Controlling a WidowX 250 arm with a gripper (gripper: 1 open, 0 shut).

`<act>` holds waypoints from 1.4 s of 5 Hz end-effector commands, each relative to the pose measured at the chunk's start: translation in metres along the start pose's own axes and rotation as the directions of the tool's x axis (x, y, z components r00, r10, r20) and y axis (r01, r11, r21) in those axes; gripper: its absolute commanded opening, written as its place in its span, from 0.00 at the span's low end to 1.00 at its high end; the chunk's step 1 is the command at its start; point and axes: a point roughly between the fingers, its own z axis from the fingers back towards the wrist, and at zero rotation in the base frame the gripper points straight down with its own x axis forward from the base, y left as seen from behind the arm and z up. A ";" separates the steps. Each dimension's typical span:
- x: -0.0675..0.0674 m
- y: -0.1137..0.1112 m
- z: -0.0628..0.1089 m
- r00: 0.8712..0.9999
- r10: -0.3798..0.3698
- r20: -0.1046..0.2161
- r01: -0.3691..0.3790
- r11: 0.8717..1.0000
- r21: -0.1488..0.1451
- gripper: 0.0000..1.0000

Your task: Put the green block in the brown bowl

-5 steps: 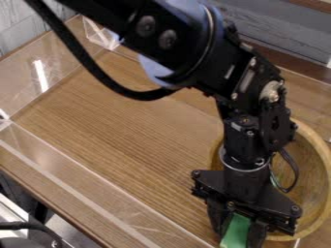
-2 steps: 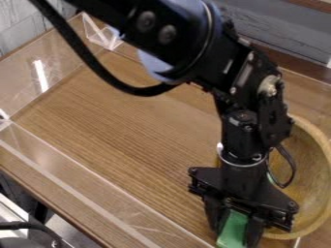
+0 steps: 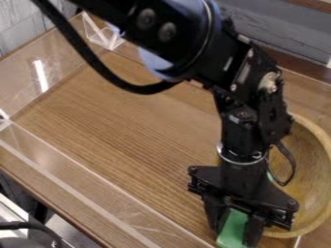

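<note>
The green block [image 3: 235,232] shows at the bottom of the camera view, pinched between the black fingers of my gripper [image 3: 238,229], which points straight down and is shut on it. The block stands low over the wooden table, just left of the brown bowl's rim. The brown bowl [image 3: 315,165] lies at the right edge, mostly hidden behind the arm and cut off by the frame. Only part of the block shows between the fingers.
The black arm [image 3: 195,48] reaches from the upper left down across the wooden table [image 3: 116,136]. A clear plastic wall [image 3: 39,155] runs along the table's left and front edges.
</note>
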 end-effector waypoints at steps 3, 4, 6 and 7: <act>0.013 -0.004 0.012 0.999 0.013 0.044 -0.011 0.999 -0.032 0.00; 0.013 -0.004 0.013 0.999 0.015 0.044 -0.014 0.999 -0.035 0.00; 0.015 -0.003 0.015 0.999 0.020 0.043 -0.018 0.999 -0.041 0.00; 0.015 -0.003 0.017 0.999 0.021 0.041 -0.019 0.999 -0.043 0.00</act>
